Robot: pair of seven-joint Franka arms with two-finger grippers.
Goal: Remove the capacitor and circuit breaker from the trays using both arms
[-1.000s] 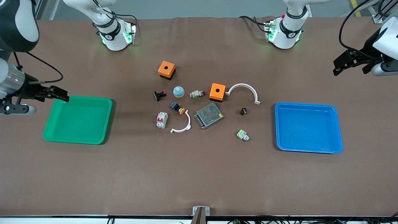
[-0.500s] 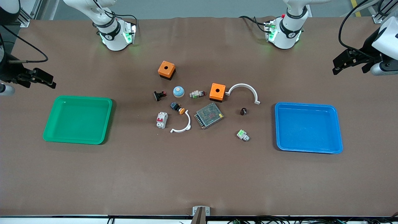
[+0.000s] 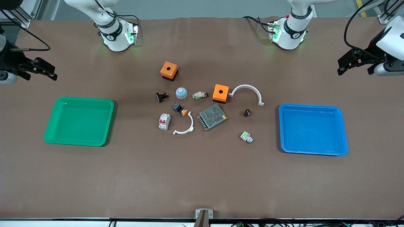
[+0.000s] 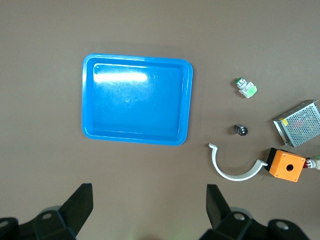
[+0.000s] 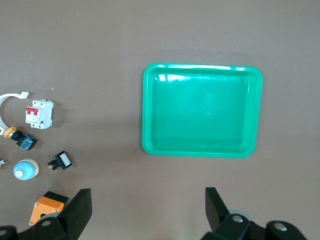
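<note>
Both trays are empty: the green tray (image 3: 79, 121) and the blue tray (image 3: 313, 129) hold nothing. The capacitor (image 3: 247, 112) and the circuit breaker (image 3: 164, 121) lie on the bare bench (image 3: 202, 176) between them, so I judge the removal done. A good finish is keeping both arms high and away. The left claw (image 3: 353, 62) and the right claw (image 3: 38, 68) hover released, each past its tray.

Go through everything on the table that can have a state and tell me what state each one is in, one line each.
Green tray: empty.
Blue tray: empty.
Circuit breaker: on the table, outside both trays.
Capacitor: on the table, outside both trays.
Left tool: open, holding nothing, up at the left arm's end of the table.
Right tool: open, holding nothing, up at the right arm's end of the table.
</note>
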